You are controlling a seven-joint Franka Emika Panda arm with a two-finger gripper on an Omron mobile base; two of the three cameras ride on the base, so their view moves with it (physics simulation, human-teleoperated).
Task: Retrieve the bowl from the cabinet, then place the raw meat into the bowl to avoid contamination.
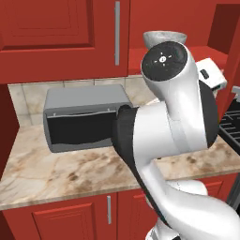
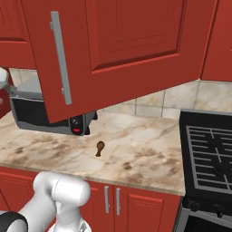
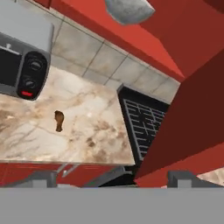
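Observation:
The gray mottled bowl [image 1: 161, 36] stands on the shelf of the open red wall cabinet [image 1: 65, 35], just behind my arm's upper joint. In the hand view the bowl [image 3: 128, 9] shows at the top edge, well apart from my gripper [image 3: 113, 178], which is open with nothing between its fingertips [image 3: 43, 178]. The raw meat [image 2: 100, 147], a small brown drumstick, lies on the marble counter to the right of the toaster oven; it also shows in the hand view as the raw meat [image 3: 58, 120]. The cabinet's door [image 2: 113, 50] is swung wide open.
A gray toaster oven [image 1: 84, 117] sits at the back of the counter [image 2: 136, 154]. A black stove [image 2: 210, 154] adjoins the counter on the right. The open door [image 3: 188, 122] hangs close to the hand on one side. Red base cabinets [image 1: 70, 218] run below.

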